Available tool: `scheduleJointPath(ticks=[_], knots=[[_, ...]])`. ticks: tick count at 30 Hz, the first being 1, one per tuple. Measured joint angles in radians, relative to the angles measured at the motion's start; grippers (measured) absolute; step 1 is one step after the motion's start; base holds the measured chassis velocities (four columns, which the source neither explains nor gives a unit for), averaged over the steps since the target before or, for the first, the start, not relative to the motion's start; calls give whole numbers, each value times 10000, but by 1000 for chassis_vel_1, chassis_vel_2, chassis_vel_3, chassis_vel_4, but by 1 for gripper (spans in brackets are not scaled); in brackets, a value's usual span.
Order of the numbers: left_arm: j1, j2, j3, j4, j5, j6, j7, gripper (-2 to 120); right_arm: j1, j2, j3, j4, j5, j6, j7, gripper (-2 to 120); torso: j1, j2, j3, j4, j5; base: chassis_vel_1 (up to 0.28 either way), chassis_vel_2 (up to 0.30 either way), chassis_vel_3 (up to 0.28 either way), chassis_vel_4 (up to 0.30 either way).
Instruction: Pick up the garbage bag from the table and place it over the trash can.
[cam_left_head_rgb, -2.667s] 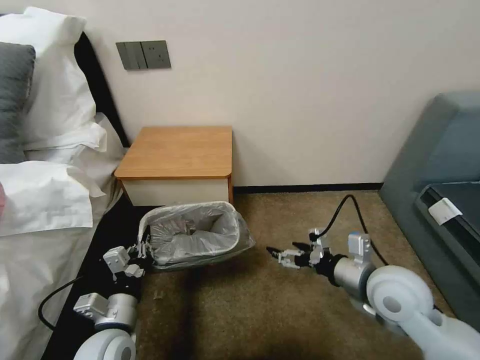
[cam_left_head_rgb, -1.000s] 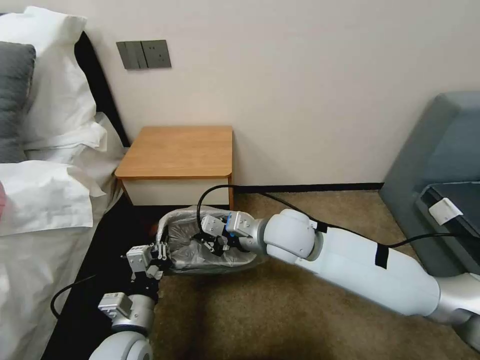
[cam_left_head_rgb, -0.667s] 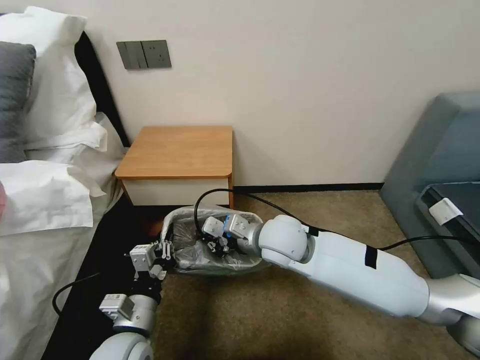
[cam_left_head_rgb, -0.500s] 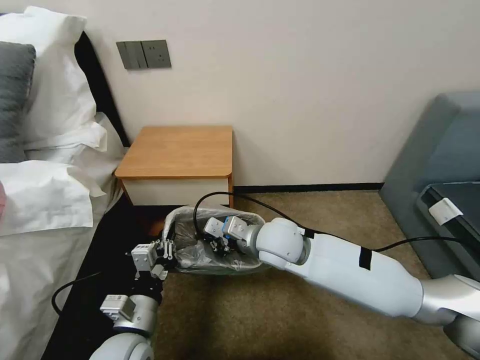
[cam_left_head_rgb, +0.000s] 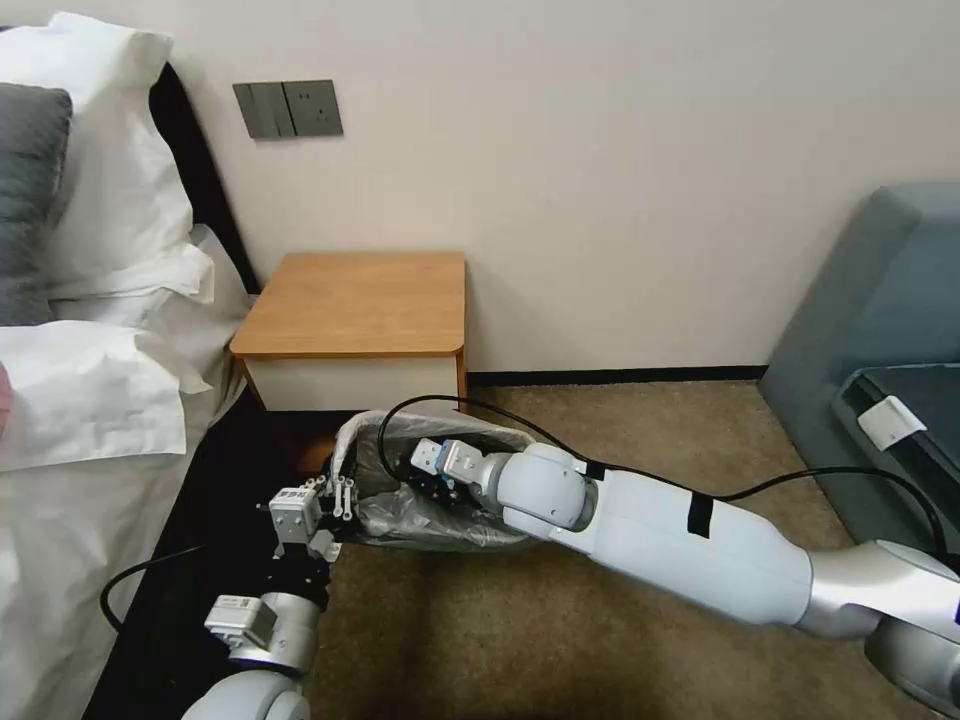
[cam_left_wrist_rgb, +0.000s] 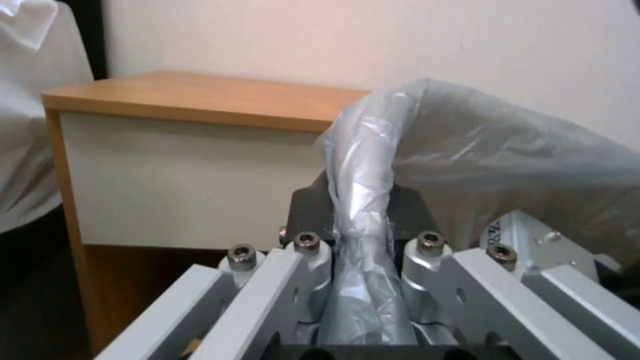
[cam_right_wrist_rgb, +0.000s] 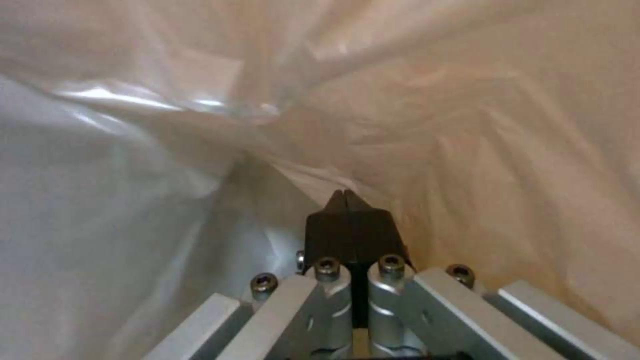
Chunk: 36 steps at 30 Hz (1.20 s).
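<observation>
The garbage bag (cam_left_head_rgb: 440, 505) is already off the table (cam_left_head_rgb: 360, 300) and is being fitted over the trash can (cam_left_head_rgb: 345, 452), which is being held up off the carpet by the left gripper directly in front of the table.

Change vs 2.7 s ago: the right arm, then parked well away from the trash can on the carpet side, is now being reached inside it. Over the last second it is being driven deeper, and the can plus bag are being nudged a little toward the sofa side.

Right gripper (cam_right_wrist_rgb: 347, 200) is being kept pinched together with nothing caught between the tips; it is being used as a pusher against the bag's inner wall (cam_right_wrist_rgb: 433, 130).

Left gripper (cam_left_wrist_rgb: 360, 220) is being held clamped on a bunched fold of the bag edge (cam_left_wrist_rgb: 363, 165) at the can's near-left corner, on the bed side. Its grip looks unchanged across the interval, so the rim is being anchored while the liner is seated.

Judgement: pickup is done and placement is in its late stage, with the film being pressed down into the can. Whether the rim is covered all round cannot be told, as the arm is hiding the far side.
</observation>
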<state>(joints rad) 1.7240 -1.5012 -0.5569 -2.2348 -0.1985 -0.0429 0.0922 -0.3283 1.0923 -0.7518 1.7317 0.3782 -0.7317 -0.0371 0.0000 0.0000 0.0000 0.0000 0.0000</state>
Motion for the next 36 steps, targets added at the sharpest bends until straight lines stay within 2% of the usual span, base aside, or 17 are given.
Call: scheduleJointPath(ticks=[5, 8, 10, 11, 13, 15, 17, 19, 22, 26, 28, 29, 31, 33, 34, 36], knots=[[-64, -2, -65, 187, -253, 23, -110, 9, -46, -200, 143, 394, 471, 3, 104, 0, 0, 0, 0, 0, 0, 0, 0, 0, 0], [-213, 1, -138, 529, -790, 66, -289, 9, -60, -451, 251, 962, 1266, 3, 506, 0, 0, 0, 0, -2, 0, 0, 0, 0, 0], [-374, 20, -229, 978, -1204, 72, -363, 9, -61, -793, 315, 1710, 2479, 4, 1208, 0, 0, 0, 0, 0, -1, 0, 0, 0, 0], [-374, 20, -229, 978, -1204, 72, -363, 9, -61, -793, 315, 1710, 2479, 4, 1208, 0, 0, 0, 0, 0, -1, 0, 0, 0, 0], [-493, 19, -233, 1376, -1268, 66, -409, 9, -118, -1184, 458, 2395, 3625, 3, 2036, 0, 0, 0, 0, 0, -1, 0, 0, 0, 0], [-539, 33, -198, 1547, -1286, 103, -536, 9, -263, -1393, 682, 2703, 3937, 3, 2237, 0, 0, 0, 0, 1, 1, 0, 0, 0, 0], [-595, 109, 76, 1981, -1503, 378, -1060, 9, -1034, -2124, 1914, 3891, 5294, 5, 3096, 0, 0, 0, 1, 2, 1, 0, 0, 0, 0], [-596, 123, 208, 2042, -1572, 418, -1215, 9, -1234, -2273, 2220, 4143, 5522, 24, 3259, 0, 0, 0, 0, 0, 4, 0, 0, 0, 0], [-414, 179, 1110, 2249, -1726, 565, -1971, 9, -2672, -3437, 3927, 5406, 5684, 826, 3732, 15, 0, 1, -1, -5, 4, 0, 0, 0, 0], [-254, 297, 1599, 2391, -1813, 620, -2587, 9, -3812, -4076, 4758, 6004, 5180, 1265, 4014, 29, 0, 2, -2, -5, 1, 0, 0, 0, 0], [-225, 351, 1666, 2447, -1813, 744, -2641, 9, -4215, -4124, 5018, 6241, 5147, 1343, 4549, 37, 0, 1, -2, -3, 2, 0, 0, 0, 0], [-225, 351, 1666, 2447, -1813, 744, -2641, 9, -4215, -4124, 5018, 6241, 5147, 1343, 4549, 37, 0, 1, -2, -3, 2, 0, 0, 0, 0], [-227, 390, 1679, 2447, -1837, 996, -2642, 9, -4360, -3970, 5236, 6287, 5167, 1378, 4904, 47, 0, 2, -1, -1, 3, 0, 0, 0, 0], [-232, 406, 1692, 2432, -1865, 1266, -2629, 9, -4348, -3800, 5348, 6227, 5169, 1433, 5016, 56, 0, 1, -1, 1, -1, 0, 0, 0, 0], [-232, 406, 1692, 2432, -1865, 1266, -2629, 9, -4348, -3800, 5348, 6227, 5169, 1433, 5016, 56, 0, 1, -1, 1, -1, 0, 0, 0, 0], [-251, 407, 1648, 2441, -1882, 1411, -2528, 9, -4259, -3637, 5392, 6119, 5225, 1445, 5041, 66, 0, 1, -1, 0, 0, 0, 0, 0, 0]])
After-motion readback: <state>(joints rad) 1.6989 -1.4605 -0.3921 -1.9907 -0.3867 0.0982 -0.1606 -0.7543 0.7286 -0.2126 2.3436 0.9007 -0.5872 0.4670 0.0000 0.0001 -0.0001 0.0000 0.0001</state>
